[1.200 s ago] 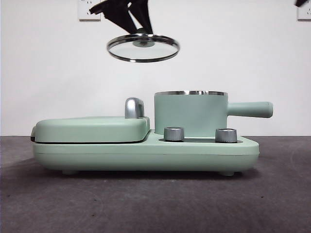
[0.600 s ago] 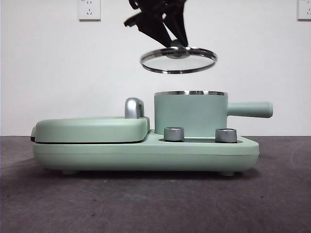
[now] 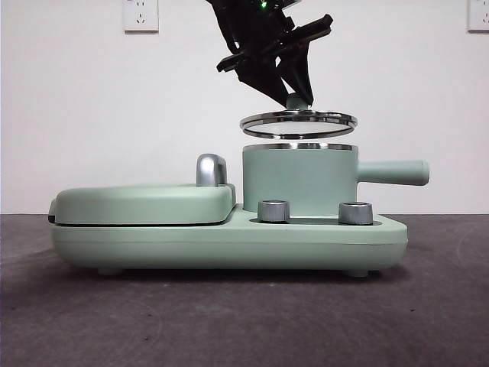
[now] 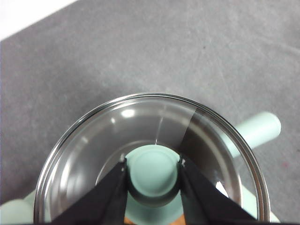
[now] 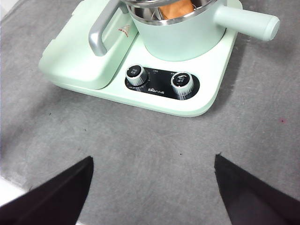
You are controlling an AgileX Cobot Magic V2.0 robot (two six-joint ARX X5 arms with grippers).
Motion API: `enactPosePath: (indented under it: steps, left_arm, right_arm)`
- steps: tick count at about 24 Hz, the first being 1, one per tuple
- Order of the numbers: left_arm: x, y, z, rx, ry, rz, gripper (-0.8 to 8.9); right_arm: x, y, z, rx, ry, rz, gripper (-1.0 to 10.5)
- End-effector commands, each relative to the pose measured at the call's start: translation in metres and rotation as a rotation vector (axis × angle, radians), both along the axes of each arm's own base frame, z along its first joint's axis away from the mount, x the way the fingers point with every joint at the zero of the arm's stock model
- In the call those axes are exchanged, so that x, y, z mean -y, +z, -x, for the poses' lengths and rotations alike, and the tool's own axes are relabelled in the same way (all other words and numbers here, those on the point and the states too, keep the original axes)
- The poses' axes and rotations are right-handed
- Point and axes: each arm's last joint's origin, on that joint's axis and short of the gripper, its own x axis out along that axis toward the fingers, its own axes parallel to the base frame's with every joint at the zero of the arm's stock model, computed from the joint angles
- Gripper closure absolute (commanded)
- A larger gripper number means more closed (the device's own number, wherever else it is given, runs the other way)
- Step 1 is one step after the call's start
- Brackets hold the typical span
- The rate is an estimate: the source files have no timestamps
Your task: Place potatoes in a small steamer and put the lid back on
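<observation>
The mint-green small steamer stands on its base with its straight handle pointing right. Level and centred just above its steel rim hangs the glass lid. My left gripper comes down from above and is shut on the lid's green knob. Through the glass the left wrist view shows the pot underneath. An orange-brown potato lies inside the pot, seen in the right wrist view. My right gripper is open over the grey table, in front of the appliance, holding nothing.
Left of the pot is the flat grill section with a steel handle. Two steel dials sit on the base front. The appliance rests on a dark grey table before a white wall.
The left gripper has carried the lid rightwards and down, from high above the grill side to just over the pot's rim.
</observation>
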Motion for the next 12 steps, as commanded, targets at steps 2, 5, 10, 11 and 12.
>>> enactPosePath:
  steps: [2,5,10,11,12]
  left_arm:
    - [0.011,0.003,-0.005,0.055,-0.016,0.038,8.08]
    - [0.013,-0.004,-0.008,0.046,-0.016,0.031,8.08]
    - [0.014,-0.007,-0.008,0.036,-0.016,0.023,8.08]
    - [0.013,-0.007,-0.008,0.034,-0.016,0.021,8.09]
    - [0.013,-0.008,-0.008,0.029,-0.016,0.017,8.08]
  right_arm:
    - [-0.001,0.003,0.0,0.011,0.0,-0.018,5.3]
    - [-0.001,0.003,0.0,0.01,0.001,-0.018,5.3]
    - [-0.001,0.003,0.0,0.013,-0.005,-0.015,5.3]
    - [0.0,0.003,0.0,0.013,-0.006,-0.014,5.3]
    - [0.0,0.003,0.0,0.014,-0.007,-0.014,5.3]
